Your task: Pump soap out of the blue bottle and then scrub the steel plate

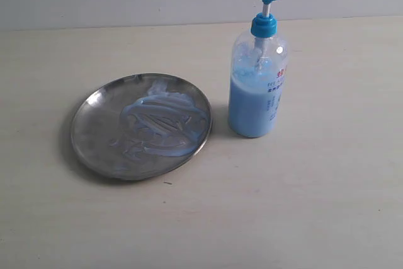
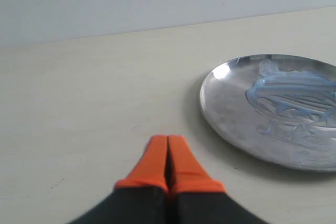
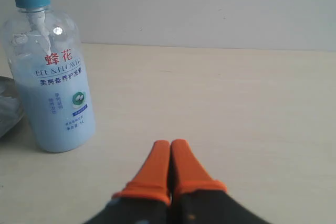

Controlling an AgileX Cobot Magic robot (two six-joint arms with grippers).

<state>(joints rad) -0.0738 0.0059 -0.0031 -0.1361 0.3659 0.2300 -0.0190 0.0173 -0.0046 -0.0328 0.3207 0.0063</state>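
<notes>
round steel plate, shiny (low rim), soap smeared pale blue

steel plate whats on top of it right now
Streaky pale blue soap is smeared over the middle of the steel plate toward the blue bottle, which stands beside it; the rest is bare metal. The metal under the smears is hidden.

I've open table before the blue bottle and steel plate; a narrow gap parts those two obstacles.
</notes>
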